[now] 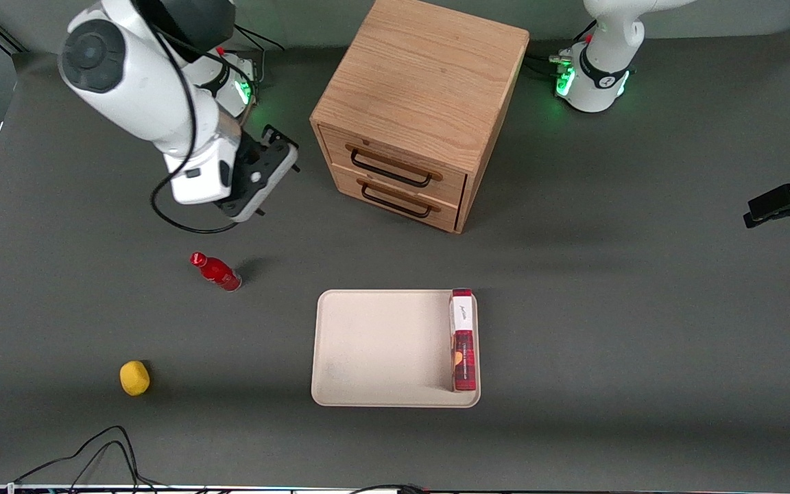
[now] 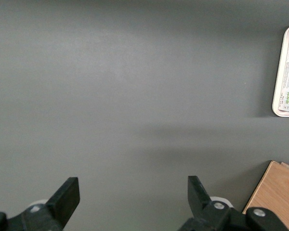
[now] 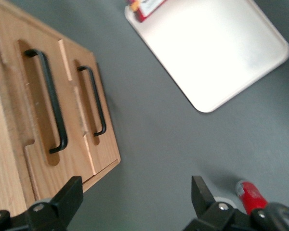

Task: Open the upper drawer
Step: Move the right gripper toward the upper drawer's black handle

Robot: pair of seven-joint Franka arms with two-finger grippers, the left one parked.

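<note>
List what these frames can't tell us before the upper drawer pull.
- Drawer contents: both the upper drawer and the lower drawer are shut, so their fronts hide the insides in the front and right wrist views.
- Box on the tray: print too small in the front view, cut off by the picture's edge in both wrist views.
- End effector, open, beside the cabinet: finger bases cut off by the right wrist picture's edge.

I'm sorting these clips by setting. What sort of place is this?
Probably a robot lab tabletop: a dark mat holding a staged wooden cabinet and tray, with the gripper, jaws open, hanging beside the cabinet, clear of it.
</note>
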